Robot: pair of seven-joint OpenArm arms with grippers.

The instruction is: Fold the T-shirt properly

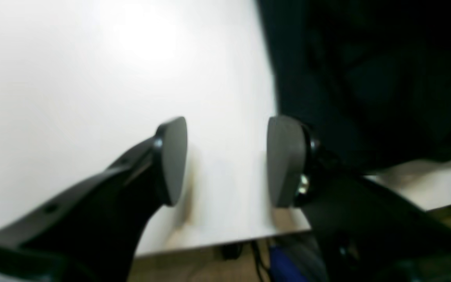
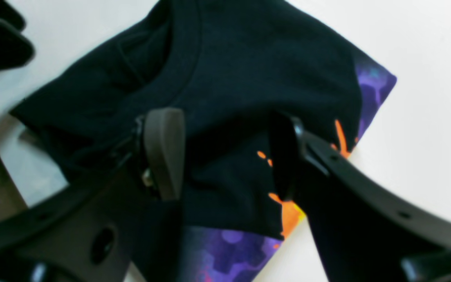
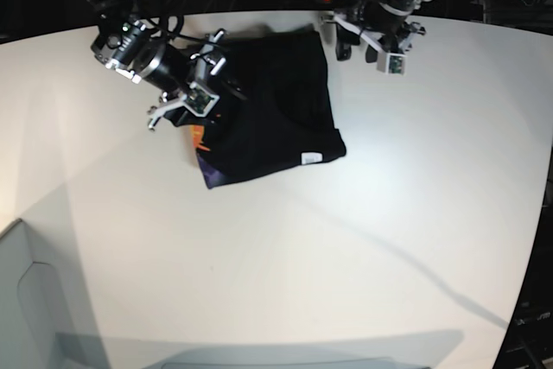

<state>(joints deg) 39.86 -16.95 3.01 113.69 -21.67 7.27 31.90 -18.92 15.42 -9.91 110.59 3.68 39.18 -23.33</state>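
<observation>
T-shirt (image 3: 272, 110), black and folded into a rough rectangle, lying on the white table (image 3: 363, 239) in the upper middle of the base view. A small white tag (image 3: 310, 158) shows near its lower right corner; an orange-and-purple print (image 3: 200, 146) peeks out along its lower left edge.

Right claw (image 3: 197, 92), upper left of the base view: poised over the left edge of the T-shirt. In the right wrist view the right claw (image 2: 225, 156) stands spread wide, its two fingers (image 2: 165, 150) apart over the black cloth, with the neckband curving across the upper middle of the frame and the print (image 2: 374, 84) visible at the right corner and along the bottom. Nothing is pinched between the fingers; whether their tips touch the cloth cannot be told.

Left claw (image 3: 371, 41), upper right of the base view: just beside the upper right corner of the T-shirt. In the left wrist view the left claw (image 1: 227, 160) is released, its grey pads (image 1: 174, 160) parted with bare white table (image 1: 73, 78) between them; the dark cloth (image 1: 366, 78) fills the upper right of that frame, blurred. The table's edge crosses the bottom of that view.
</observation>
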